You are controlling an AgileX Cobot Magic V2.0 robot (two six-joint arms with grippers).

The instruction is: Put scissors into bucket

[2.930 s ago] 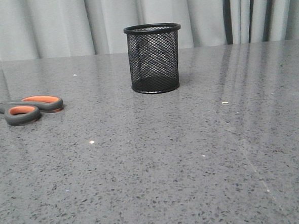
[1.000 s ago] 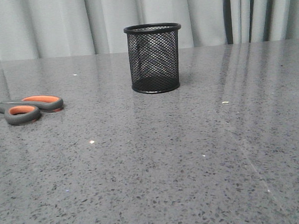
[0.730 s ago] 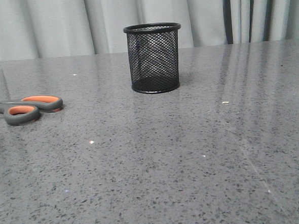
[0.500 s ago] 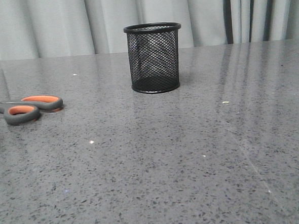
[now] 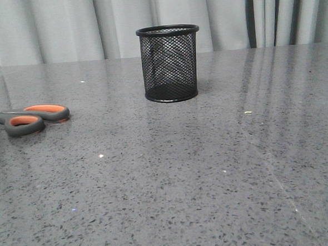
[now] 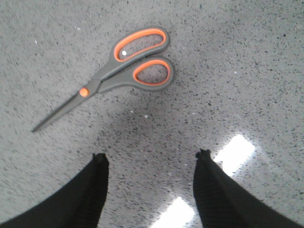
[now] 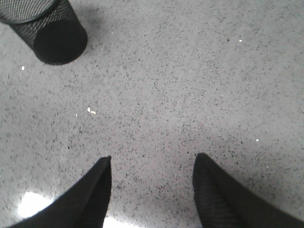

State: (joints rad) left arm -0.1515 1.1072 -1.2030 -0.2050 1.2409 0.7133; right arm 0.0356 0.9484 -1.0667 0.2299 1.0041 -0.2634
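scissors (image 6: 116, 73) flat on table (image 5: 172, 172), closed, far left, well apart from bucket (image 5: 169, 64) | left claw (image 6: 151, 164) above them, half open, empty | right claw (image 7: 152, 166) half open, empty | we judge them stiff, light, thin; grip handle shank near pivot

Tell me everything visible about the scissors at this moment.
The scissors lie flat on the speckled grey table, at its left side, apart from the bucket. The two dark grey handle loops are lined in orange, and a small orange pivot joins them to slim dark blades, which are closed to a single point. Only the table touches them; the left gripper is open over the table, short of them, holding nothing.
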